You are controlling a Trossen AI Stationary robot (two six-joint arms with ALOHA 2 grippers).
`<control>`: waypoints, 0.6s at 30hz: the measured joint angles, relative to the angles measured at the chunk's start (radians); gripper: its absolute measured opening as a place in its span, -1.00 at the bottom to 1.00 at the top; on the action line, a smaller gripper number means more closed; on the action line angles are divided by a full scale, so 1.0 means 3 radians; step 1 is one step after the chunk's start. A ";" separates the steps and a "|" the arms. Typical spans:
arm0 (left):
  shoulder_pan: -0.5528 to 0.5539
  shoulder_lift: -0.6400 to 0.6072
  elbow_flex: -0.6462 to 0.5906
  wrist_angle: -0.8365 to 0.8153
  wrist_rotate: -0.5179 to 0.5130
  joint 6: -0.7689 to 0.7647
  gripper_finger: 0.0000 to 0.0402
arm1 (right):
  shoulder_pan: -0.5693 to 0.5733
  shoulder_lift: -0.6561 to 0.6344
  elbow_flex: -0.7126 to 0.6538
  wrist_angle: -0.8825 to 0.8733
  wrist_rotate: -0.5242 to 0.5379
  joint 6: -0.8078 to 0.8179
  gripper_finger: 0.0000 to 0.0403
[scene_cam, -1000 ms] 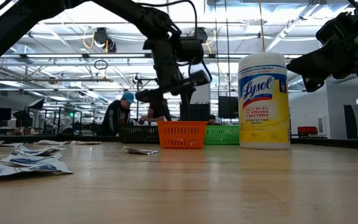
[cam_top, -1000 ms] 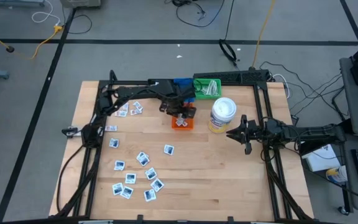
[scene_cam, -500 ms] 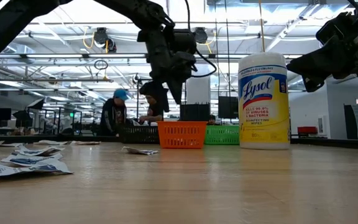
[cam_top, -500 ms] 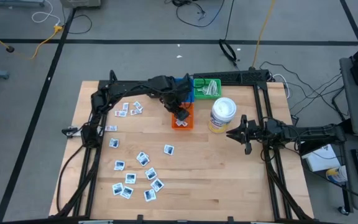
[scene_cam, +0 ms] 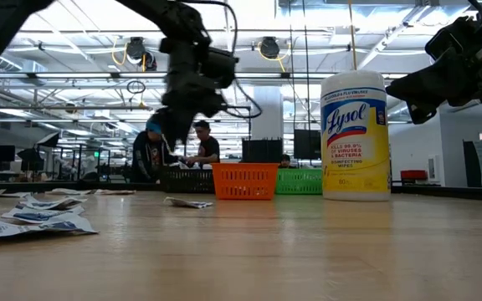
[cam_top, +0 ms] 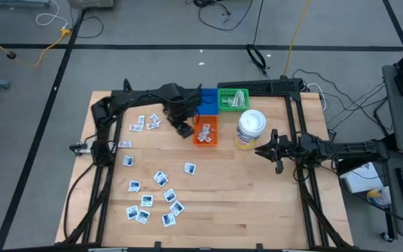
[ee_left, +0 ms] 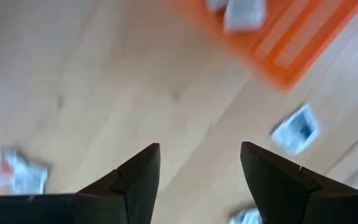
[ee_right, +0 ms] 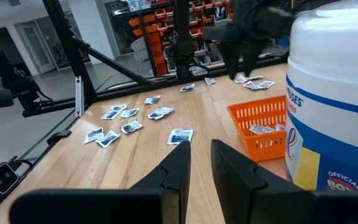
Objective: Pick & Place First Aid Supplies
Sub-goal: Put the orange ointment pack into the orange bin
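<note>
high view shows the wooden table (cam_top: 257, 189) with both arms. the wipes canister (cam_top: 250, 129) stands at the back right, the orange basket (cam_top: 207, 130) beside it with a few packets inside. the left claw (cam_top: 182, 129) hangs just left of the basket, fingers spread and empty. the right claw (cam_top: 266, 150) waits near the canister, fingers almost together, holding nothing. the first aid packets (cam_top: 152, 199) lie scattered flat across the table's left half. they look light, thin and floppy, probably slick; pinching one by a raised edge or corner seems safest.
</note>
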 joint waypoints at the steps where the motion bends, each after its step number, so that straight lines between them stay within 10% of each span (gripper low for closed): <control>1: 0.0012 -0.0073 -0.0125 0.0002 -0.0009 0.0000 0.14 | 0.0000 0.0000 0.0001 -0.0001 0.0000 0.0001 -0.71; 18: 0.0219 -0.1264 -0.2125 -0.0002 -0.0261 -0.0611 0.14 | -0.0001 0.0000 0.0001 -0.0001 0.0000 0.0000 -0.71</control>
